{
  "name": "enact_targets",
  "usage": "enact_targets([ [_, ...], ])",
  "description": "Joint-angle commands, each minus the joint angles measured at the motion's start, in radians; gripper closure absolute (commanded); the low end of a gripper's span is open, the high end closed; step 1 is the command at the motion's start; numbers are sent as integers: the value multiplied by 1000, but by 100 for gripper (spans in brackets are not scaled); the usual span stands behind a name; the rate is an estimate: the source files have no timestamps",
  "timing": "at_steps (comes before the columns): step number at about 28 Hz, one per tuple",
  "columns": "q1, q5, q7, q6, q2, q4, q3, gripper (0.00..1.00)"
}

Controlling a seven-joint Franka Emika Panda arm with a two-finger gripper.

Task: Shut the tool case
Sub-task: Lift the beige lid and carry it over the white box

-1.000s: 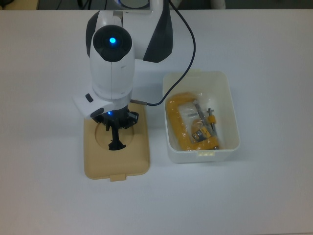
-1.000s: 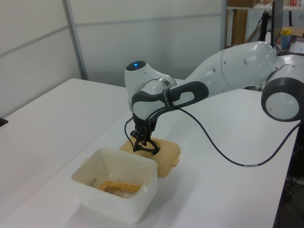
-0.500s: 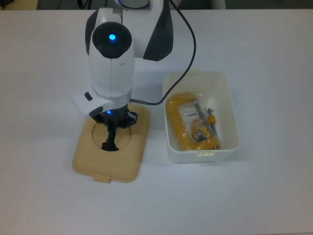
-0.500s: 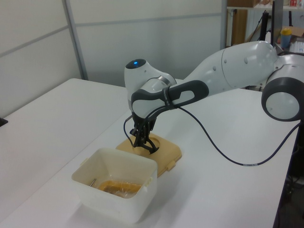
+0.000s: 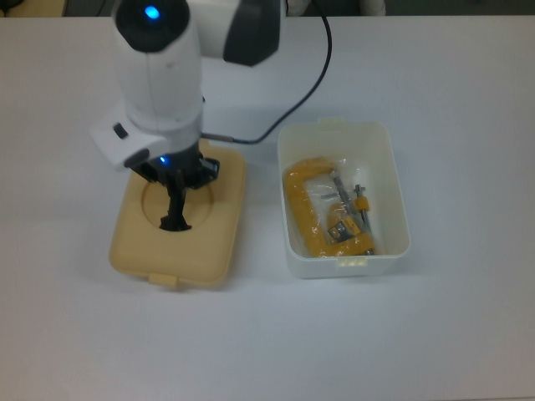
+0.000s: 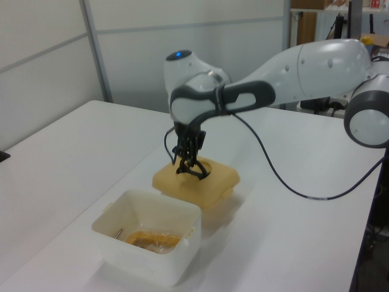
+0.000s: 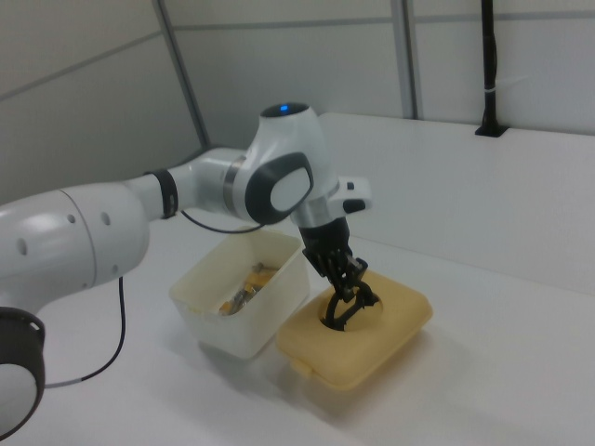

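Observation:
The tool case's white tub (image 5: 399, 196) stands open on the table at the top view's right, also seen in the left view (image 6: 152, 246) and right view (image 7: 209, 314). Its beige lid (image 5: 213, 238) hangs a little above the table to the top view's left of the tub, roughly level, casting a shadow beneath it (image 6: 209, 185) (image 7: 376, 348). My gripper (image 5: 177, 190) reaches down into the lid's round recess and is shut on the black handle (image 5: 175, 219). The same grip shows in the left view (image 6: 188, 159) and right view (image 7: 339, 279).
Inside the tub lie an orange clamp (image 5: 303, 213) and small metal parts in a clear bag. A black cable (image 5: 324, 75) loops from the arm over the table behind the tub. White table surface surrounds both pieces.
The lid has left the table and risen with my gripper, shifting toward the top view's left. The tub has not moved.

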Motion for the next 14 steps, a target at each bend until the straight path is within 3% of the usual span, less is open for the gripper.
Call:
enact_targets([
  [1,1,63,-79,-113,-70,20,-43,100],
  [5,9,87,-89,-150,-128,20,-52,100],
  [14,64,89,-58,-190,-171,56,-52,100],
])
